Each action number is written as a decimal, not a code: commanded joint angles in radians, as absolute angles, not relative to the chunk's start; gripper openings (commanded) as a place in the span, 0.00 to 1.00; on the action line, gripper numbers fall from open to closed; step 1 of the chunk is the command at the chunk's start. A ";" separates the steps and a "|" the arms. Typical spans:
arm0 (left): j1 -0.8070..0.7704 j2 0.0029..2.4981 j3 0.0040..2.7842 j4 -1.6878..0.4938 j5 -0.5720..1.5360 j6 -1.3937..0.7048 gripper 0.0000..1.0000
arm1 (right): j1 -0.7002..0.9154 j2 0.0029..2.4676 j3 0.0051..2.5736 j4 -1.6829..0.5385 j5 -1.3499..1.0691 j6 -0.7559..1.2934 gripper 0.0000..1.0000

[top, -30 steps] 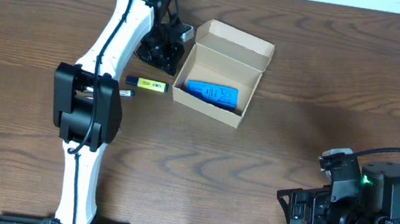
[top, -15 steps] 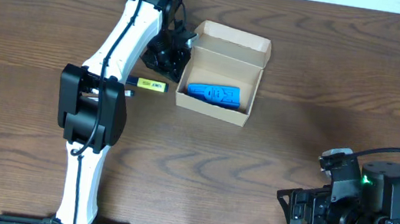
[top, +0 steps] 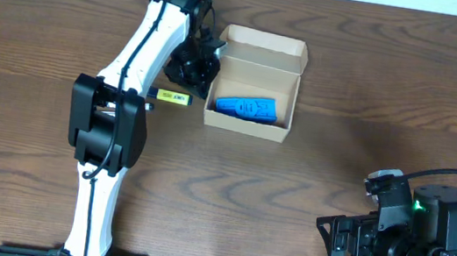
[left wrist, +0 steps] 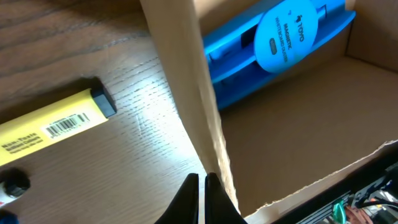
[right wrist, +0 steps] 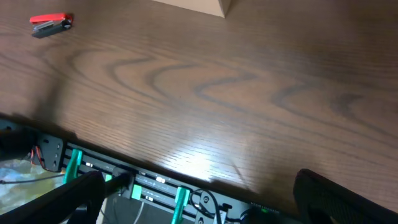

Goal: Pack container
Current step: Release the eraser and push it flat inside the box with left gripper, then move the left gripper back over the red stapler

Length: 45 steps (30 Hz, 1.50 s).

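The container (top: 263, 48) sits open near the desk's far edge, just right of the middle, with a blue TOYO-labelled item (top: 245, 106) inside and a yellow marker (top: 171, 96) on the desk just beside its left wall. The left claw (left wrist: 200, 196) is closed tight with its tips at that wall's rim, so any nudge is best slow and low, lest the light card tip or ride over the marker. The right claw (top: 331, 239) is spread wide and sits by the near right corner, well apart.
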State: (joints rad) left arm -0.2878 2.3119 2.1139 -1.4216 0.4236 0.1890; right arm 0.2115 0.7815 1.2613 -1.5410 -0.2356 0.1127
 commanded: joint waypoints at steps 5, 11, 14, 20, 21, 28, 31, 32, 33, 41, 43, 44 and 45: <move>-0.295 2.304 2.110 -1.437 0.438 0.143 0.06 | 0.204 0.784 1.273 -1.541 -0.239 0.099 0.99; -0.287 2.276 2.111 -1.442 0.343 0.122 0.06 | 0.204 0.784 1.273 -1.541 -0.239 0.099 0.99; -0.274 2.206 2.111 -1.446 0.241 0.122 0.06 | 0.204 0.784 1.273 -1.541 -0.239 0.099 0.99; -0.221 2.019 2.111 -1.445 0.095 0.038 0.06 | 0.204 0.784 1.273 -1.541 -0.239 0.099 0.99; -0.204 1.991 2.111 -1.445 0.097 0.027 0.06 | 0.204 0.784 1.273 -1.541 -0.239 0.099 0.99; -0.076 1.807 2.110 -1.515 0.129 0.034 0.06 | 0.204 0.784 1.273 -1.541 -0.239 0.099 0.99; -0.044 1.727 2.080 -1.519 0.131 0.033 0.06 | 0.204 0.784 1.273 -1.541 -0.239 0.099 0.99; -0.039 1.689 2.045 -1.498 0.131 0.033 0.06 | 0.204 0.784 1.273 -1.541 -0.239 0.099 0.99; -0.037 1.655 2.005 -1.478 0.131 0.033 0.06 | 0.204 0.784 1.273 -1.541 -0.239 0.099 0.99; 0.008 1.416 1.533 -1.220 0.123 -0.014 0.06 | 0.204 0.784 1.273 -1.541 -0.239 0.099 0.99; 0.020 1.406 1.452 -1.153 0.123 -0.031 0.06 | 0.204 0.784 1.273 -1.541 -0.239 0.099 0.99; 0.024 1.407 1.422 -1.118 0.123 -0.036 0.06 | 0.204 0.784 1.273 -1.541 -0.239 0.099 0.99; 0.028 1.410 1.390 -1.074 0.123 -0.044 0.06 | 0.204 0.784 1.273 -1.541 -0.239 0.099 0.99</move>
